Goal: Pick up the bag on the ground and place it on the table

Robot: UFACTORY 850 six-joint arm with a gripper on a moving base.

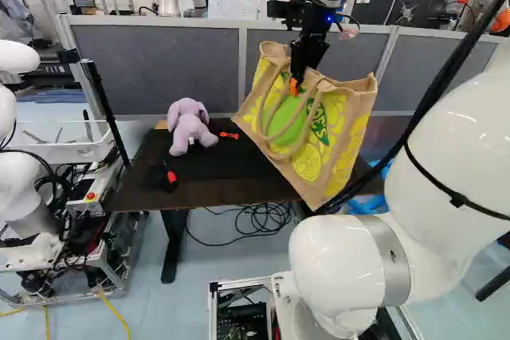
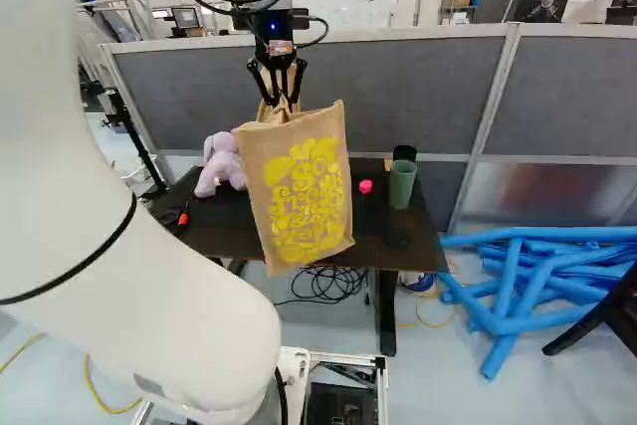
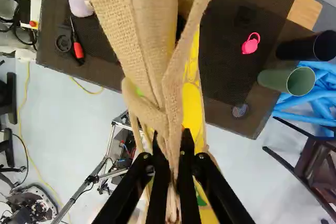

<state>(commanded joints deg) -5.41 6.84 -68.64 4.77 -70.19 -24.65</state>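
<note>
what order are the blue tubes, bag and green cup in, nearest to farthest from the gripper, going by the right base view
1. Bag: hanging by its gathered top from the gripper
2. Green cup: on the table, right of the bag in that view
3. Blue tubes: on the floor, farther right, beyond the table

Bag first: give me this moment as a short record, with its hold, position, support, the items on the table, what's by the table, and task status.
bag: tan with yellow print
hold: gripper shut on gathered cloth at its top
position: hanging at the table, lower part in front of the near edge in both base views
support: gripper; contact with table cannot be told
on table: purple plush toy, green cup, dark cup, pink item, red-handled tool
by table: blue tubes
task status: bag lifted, not yet released
</note>
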